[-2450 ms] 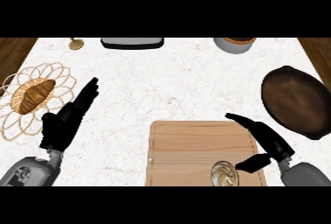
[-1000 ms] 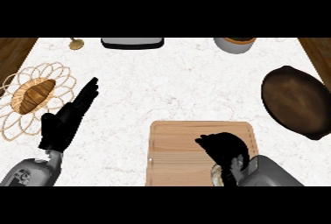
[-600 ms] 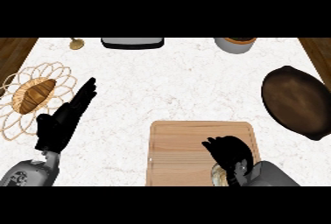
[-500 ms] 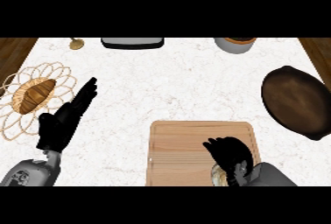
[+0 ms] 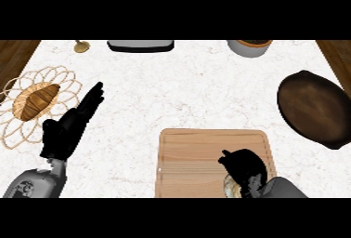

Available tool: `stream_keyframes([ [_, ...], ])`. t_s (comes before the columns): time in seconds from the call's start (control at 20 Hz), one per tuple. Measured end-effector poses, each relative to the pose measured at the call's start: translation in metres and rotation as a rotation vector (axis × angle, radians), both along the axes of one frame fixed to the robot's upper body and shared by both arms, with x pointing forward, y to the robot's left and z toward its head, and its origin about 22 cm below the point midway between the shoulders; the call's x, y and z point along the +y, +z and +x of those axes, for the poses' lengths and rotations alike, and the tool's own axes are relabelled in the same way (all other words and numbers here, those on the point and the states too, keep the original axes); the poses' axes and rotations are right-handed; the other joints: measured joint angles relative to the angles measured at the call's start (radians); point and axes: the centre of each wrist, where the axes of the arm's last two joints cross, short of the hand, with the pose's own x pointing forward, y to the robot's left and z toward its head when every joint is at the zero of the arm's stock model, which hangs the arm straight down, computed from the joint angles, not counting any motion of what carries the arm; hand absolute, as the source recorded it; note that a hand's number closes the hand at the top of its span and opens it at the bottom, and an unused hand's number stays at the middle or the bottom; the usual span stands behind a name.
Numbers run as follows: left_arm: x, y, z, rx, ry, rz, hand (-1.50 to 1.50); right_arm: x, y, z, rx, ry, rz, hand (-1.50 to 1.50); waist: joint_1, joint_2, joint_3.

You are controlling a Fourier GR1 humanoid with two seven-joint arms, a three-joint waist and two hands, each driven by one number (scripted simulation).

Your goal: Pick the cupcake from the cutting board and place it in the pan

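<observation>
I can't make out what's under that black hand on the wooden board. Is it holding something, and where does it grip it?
The right hand curls down over the cupcake from above. Whether the fingers have closed cannot be told.

head view | steeply down on counter | forearms enter from below

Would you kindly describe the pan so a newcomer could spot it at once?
Start at the white marble counter and follow it to its right edge. There, up and right of the wooden cutting board, lies the pan: a wide, dark brown oval, the only large dark dish.
</observation>
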Motion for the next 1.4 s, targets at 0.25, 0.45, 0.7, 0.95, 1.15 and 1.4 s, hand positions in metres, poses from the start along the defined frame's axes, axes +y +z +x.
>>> stream_keyframes([
  [0.25,0.000,-0.002,0.000,0.000,0.003,0.002,0.00,0.002,-0.004,-0.007,-0.002,0.041,-0.008,1.50,-0.001,-0.007,-0.007],
  [0.45,0.003,-0.001,-0.003,0.004,0.002,-0.002,0.00,-0.001,-0.006,-0.011,0.005,0.051,0.005,1.50,-0.002,-0.009,-0.008],
  [0.7,0.003,-0.002,0.000,-0.002,0.007,0.001,0.00,-0.001,-0.002,-0.017,-0.041,0.061,0.044,1.50,-0.004,-0.007,-0.006],
  [0.95,0.012,-0.006,-0.004,0.009,0.040,0.001,0.00,-0.022,0.015,-0.046,-0.260,-0.006,0.242,1.50,-0.040,-0.010,0.002],
  [1.15,0.018,-0.007,-0.007,0.010,0.059,0.000,0.00,-0.043,0.033,-0.073,-0.450,-0.050,0.396,1.50,-0.059,-0.013,0.004],
  [1.4,0.018,-0.007,-0.012,0.014,0.064,0.000,0.00,-0.061,0.061,-0.101,-0.730,-0.054,0.518,1.50,-0.065,-0.014,0.004],
])
